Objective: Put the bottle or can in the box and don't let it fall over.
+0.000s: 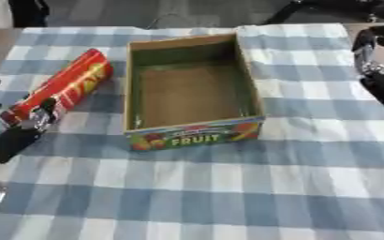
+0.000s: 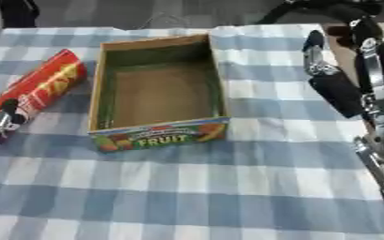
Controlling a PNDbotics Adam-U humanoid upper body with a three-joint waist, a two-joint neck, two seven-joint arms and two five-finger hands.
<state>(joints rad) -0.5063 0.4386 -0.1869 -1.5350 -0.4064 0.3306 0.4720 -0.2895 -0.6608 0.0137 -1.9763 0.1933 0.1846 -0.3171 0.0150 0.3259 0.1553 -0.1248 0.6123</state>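
A red can with yellow lettering lies on its side on the checked cloth, just left of the box and slanting from far right to near left. The open cardboard box has a "FRUIT" label on its front wall and nothing inside. My left hand is at the can's near end, one finger lying against it, the others spread at the view's left edge. My right hand stands to the right of the box, apart from it, with its fingers straight and pointing away.
The blue and white checked tablecloth covers the table. The table's far edge runs just behind the box, with dark floor and black equipment beyond it.
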